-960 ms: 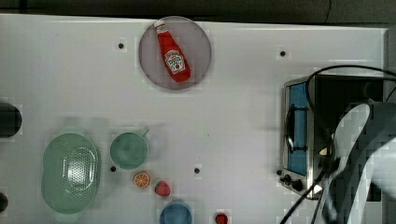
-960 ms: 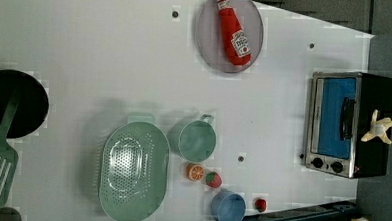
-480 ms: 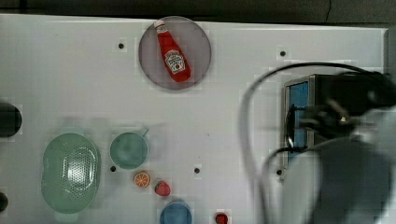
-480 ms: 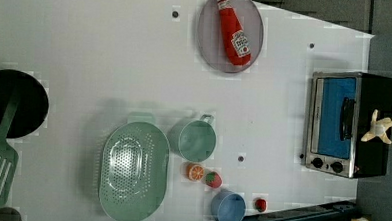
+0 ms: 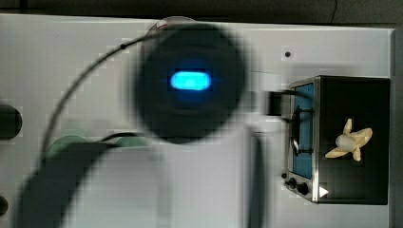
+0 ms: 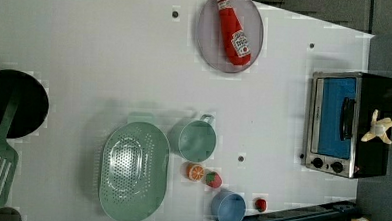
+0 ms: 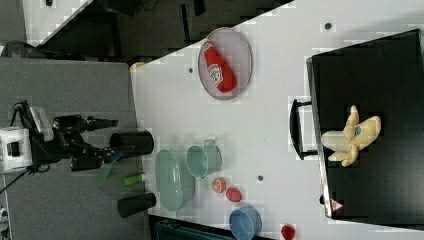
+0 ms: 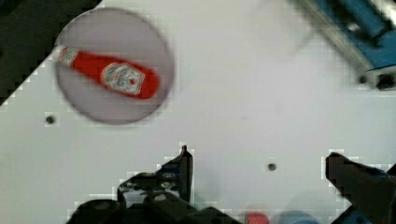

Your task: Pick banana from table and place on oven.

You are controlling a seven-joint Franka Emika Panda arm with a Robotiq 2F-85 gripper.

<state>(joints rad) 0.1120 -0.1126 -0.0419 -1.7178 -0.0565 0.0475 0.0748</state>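
My tool [image 8: 257,182] stands wide, holding nothing; grey plate [image 6: 207,46], upper centre of left view, carries ketchup bottle [image 6: 233,28]; banana [image 6: 378,127] rests on oven [image 6: 367,98]; green cup [image 6: 197,140] is empty.

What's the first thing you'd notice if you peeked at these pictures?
Probably the banana sitting on the black top of the oven, its peel flaps splayed out like a star. Next, the bright red ketchup bottle lying on a round grey plate near the far edge of the white table. In the wrist view the gripper hangs open and empty above the table.
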